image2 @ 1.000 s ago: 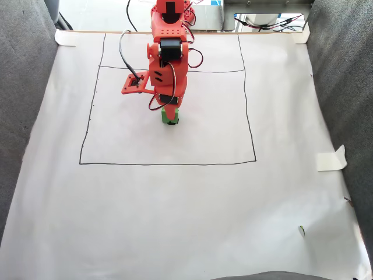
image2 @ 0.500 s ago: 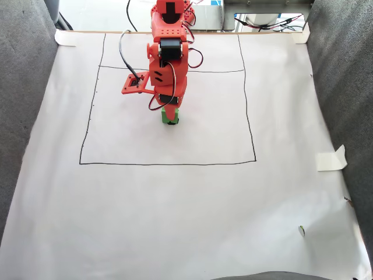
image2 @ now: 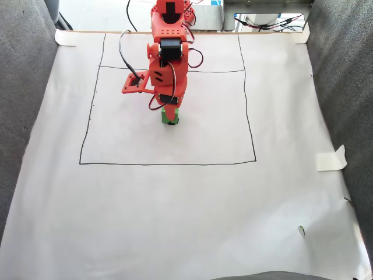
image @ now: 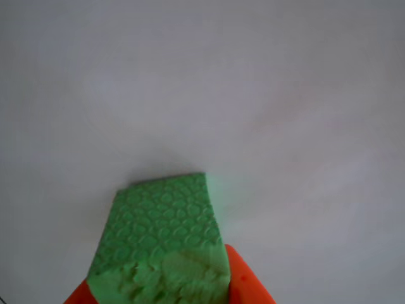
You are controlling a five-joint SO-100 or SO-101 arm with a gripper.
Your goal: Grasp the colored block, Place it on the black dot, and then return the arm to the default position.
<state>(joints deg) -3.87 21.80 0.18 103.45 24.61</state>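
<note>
The colored block (image: 161,234) is a bright green foam cube with its pebbled face up and a torn edge toward the camera. Orange fingertips (image: 243,278) press against its left and right sides, so my gripper (image: 161,292) is shut on it. In the fixed view the orange arm (image2: 167,61) reaches down from the back edge of the paper, and the gripper (image2: 169,112) holds the block (image2: 170,118) at or just above the paper inside the drawn rectangle. The black dot is hidden.
White paper (image2: 175,204) covers the table, with thin drawn lines (image2: 168,164) forming a rectangle. Grey fabric walls (image2: 23,116) rise on both sides. A folded piece of tape (image2: 331,158) lies at the right edge. Cables and equipment (image2: 268,20) sit behind the arm.
</note>
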